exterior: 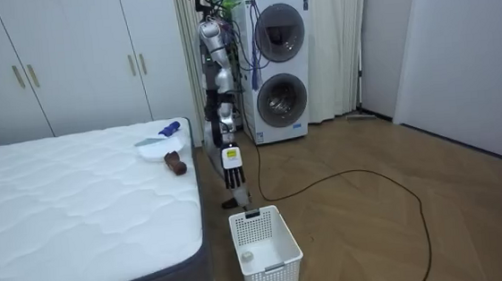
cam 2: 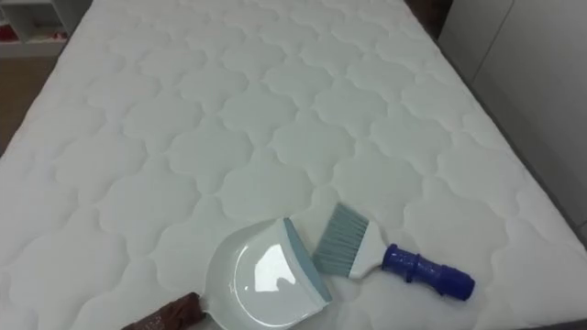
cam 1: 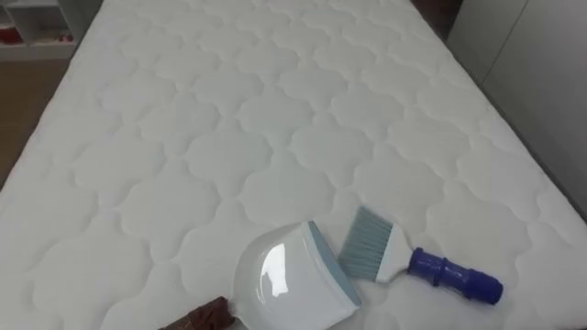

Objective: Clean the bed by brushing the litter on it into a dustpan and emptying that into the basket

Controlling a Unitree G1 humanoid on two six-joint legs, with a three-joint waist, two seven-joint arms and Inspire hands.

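The left hand (exterior: 230,160) hangs low beside the bed (cam 1: 229,119); its fingers are wide open. Above it, the dustpan (cam 1: 289,280) and brush (cam 1: 404,259) lie side by side on the bed.

White dustpan (cam 1: 289,280), blue-handled brush (cam 1: 408,261) — side by side on bed (cam 1: 229,119).

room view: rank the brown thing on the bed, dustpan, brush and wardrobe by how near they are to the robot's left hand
From the left hand, hanging by the end of the bed:
1. brown thing, on the bed edge beside it
2. dustpan and brush, just beyond; too close to call
3. wardrobe, behind the bed
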